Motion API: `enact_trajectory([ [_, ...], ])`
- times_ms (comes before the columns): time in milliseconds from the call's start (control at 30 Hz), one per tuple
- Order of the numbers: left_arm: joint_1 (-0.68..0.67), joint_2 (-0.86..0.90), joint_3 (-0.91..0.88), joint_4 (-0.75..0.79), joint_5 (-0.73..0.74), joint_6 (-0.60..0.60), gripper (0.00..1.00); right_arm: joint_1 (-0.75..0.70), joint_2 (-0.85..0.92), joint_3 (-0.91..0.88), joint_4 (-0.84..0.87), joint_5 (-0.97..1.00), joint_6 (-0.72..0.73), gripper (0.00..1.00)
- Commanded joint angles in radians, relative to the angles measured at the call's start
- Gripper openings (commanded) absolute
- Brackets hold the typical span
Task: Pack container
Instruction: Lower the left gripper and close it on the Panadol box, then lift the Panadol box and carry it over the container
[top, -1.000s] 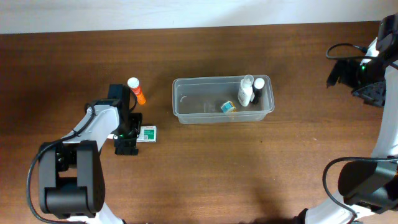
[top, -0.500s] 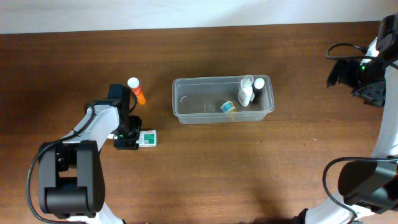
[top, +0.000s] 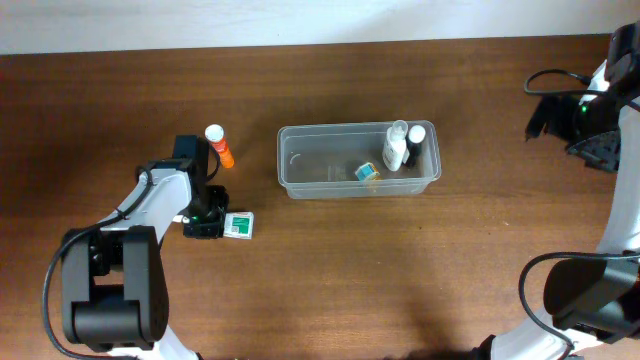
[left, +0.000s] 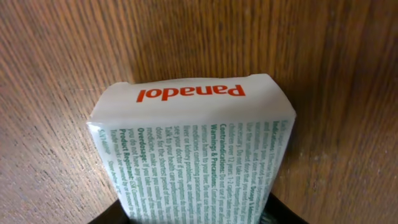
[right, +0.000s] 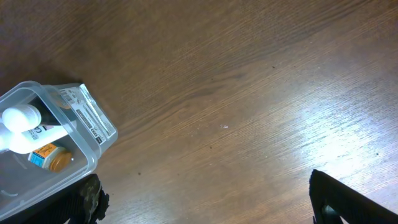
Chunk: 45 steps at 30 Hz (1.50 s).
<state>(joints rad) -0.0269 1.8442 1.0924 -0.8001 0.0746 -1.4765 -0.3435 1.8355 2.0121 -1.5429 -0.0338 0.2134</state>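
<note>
The container (top: 320, 188), a clear rectangular tub, stands at the table's middle and holds a white bottle, a black bottle with a white cap and a small teal and orange item (top: 367, 172). Its corner (right: 93, 134) shows in the right wrist view. A white Panadol box (top: 238, 224) with green print lies flat on the wood to the tub's left. My left gripper (top: 205, 222) is shut on that box (left: 193, 137), a dark finger (left: 283, 214) pressed against each long side. Far off at the right edge, my right gripper (top: 590, 125) hangs open over bare wood, its jaws (right: 205, 199) wide apart with nothing between them.
An orange bottle with a white cap (top: 219, 145) lies just behind the left arm, left of the tub. The table's far edge meets a pale wall at the top of the overhead view.
My left gripper's jaws have closed onto the Panadol box, which has slid slightly down and right. The right arm has not moved.
</note>
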Motion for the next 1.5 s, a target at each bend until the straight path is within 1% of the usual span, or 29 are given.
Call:
enact_trajectory([
  [0, -0.003, 0.02, 0.006, -0.001, 0.01, 0.055, 0.42, -0.005, 0.003, 0.0, 0.0, 0.012, 0.004, 0.98],
  [133, -0.003, 0.013, 0.008, -0.002, 0.016, 0.089, 0.42, -0.005, 0.003, 0.0, 0.0, 0.012, 0.004, 0.98],
  [300, -0.003, -0.034, 0.014, -0.002, 0.019, 0.164, 0.42, -0.005, 0.003, 0.0, 0.0, 0.012, 0.004, 0.98],
  [467, -0.003, -0.137, 0.025, -0.013, 0.026, 0.255, 0.42, -0.005, 0.003, 0.0, 0.0, 0.012, 0.004, 0.98],
  [533, -0.003, -0.192, 0.026, -0.028, 0.042, 0.264, 0.42, -0.005, 0.003, 0.0, 0.0, 0.012, 0.004, 0.98],
  [667, -0.011, -0.314, 0.025, -0.032, 0.12, 0.319, 0.41, -0.005, 0.003, 0.0, 0.0, 0.012, 0.004, 0.98],
  [800, -0.051, -0.43, 0.025, -0.023, 0.177, 0.319, 0.41, -0.005, 0.003, 0.0, 0.0, 0.012, 0.004, 0.98],
  [900, -0.114, -0.495, 0.025, 0.001, 0.175, 0.295, 0.41, -0.005, 0.003, 0.0, 0.0, 0.012, 0.004, 0.98],
  [1000, -0.202, -0.521, 0.025, 0.076, 0.163, 0.263, 0.41, -0.005, 0.003, 0.0, 0.0, 0.013, 0.004, 0.98],
  [1200, -0.367, -0.484, 0.025, 0.347, 0.055, 0.156, 0.42, -0.005, 0.003, 0.0, 0.0, 0.013, 0.004, 0.98],
  [1400, -0.432, -0.393, 0.026, 0.668, 0.039, 0.107, 0.42, -0.005, 0.003, 0.0, 0.0, 0.013, 0.004, 0.98],
  [1467, -0.444, -0.352, 0.026, 0.745, 0.036, 0.08, 0.43, -0.005, 0.003, 0.0, 0.0, 0.012, 0.004, 0.98],
])
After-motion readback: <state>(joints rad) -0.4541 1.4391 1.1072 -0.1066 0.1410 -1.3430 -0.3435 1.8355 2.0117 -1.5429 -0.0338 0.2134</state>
